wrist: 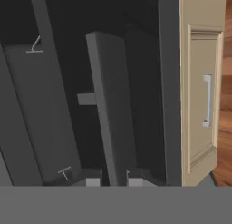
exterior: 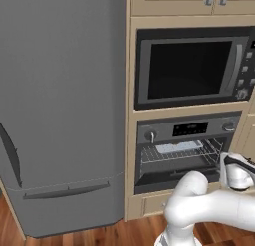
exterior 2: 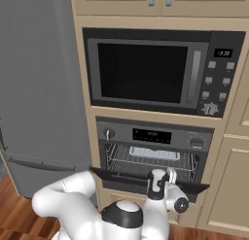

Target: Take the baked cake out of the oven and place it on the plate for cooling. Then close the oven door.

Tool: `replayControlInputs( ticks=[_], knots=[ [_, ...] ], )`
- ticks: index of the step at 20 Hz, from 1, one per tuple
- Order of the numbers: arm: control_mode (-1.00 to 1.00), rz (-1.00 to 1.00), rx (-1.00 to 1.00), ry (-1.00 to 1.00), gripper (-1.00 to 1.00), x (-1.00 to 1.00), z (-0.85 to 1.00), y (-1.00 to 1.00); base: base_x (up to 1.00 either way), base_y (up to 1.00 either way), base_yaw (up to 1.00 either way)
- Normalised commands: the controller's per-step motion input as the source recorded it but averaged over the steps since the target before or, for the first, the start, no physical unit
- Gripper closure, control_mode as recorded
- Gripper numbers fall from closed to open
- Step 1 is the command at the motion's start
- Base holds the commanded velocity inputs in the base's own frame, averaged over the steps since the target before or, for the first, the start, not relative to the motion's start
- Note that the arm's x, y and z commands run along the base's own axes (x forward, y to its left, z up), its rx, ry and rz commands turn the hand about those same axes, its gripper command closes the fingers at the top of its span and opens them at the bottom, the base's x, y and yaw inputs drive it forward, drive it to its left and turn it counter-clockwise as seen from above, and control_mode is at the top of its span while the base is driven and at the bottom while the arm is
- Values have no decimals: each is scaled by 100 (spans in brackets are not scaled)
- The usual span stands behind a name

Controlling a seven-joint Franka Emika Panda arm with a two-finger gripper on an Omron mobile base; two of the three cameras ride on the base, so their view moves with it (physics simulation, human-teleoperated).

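Your gripper (wrist: 110,182) was closed on the bar handle (wrist: 111,109) of the oven door (exterior 2: 121,178), which hung partly open in front of the oven (exterior 2: 153,151). If you pulled askew, the handle could slip out

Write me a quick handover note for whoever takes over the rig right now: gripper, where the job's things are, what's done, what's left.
Gripper: shut on the oven door's handle, the bar running between the fingertips in the hand view.
Oven door: pulled partly open, still slanting well above level.
Oven: open, racks visible, with a pale grey tray on the upper rack.
Cake: I cannot make it out in the oven. Plate: not spotted yet.
Done: door partly opened.
Left: finish opening the door, let go of the handle, find the cake and take it out, set it on the plate, close the door.
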Motion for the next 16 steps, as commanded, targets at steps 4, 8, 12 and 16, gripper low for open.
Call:
replayControlInputs(
  ticks=[4,8,12,16],
  knots=[
    [-100,0,0,8,-100,-29,-21,-19,0,0,0],
    [-100,0,0,4,-100,-24,-16,-17,0,0,0],
    [-100,0,0,0,-100,-30,0,-8,0,0,0],
    [-100,0,0,-1,-100,-37,14,-5,0,0,0]
  ],
)
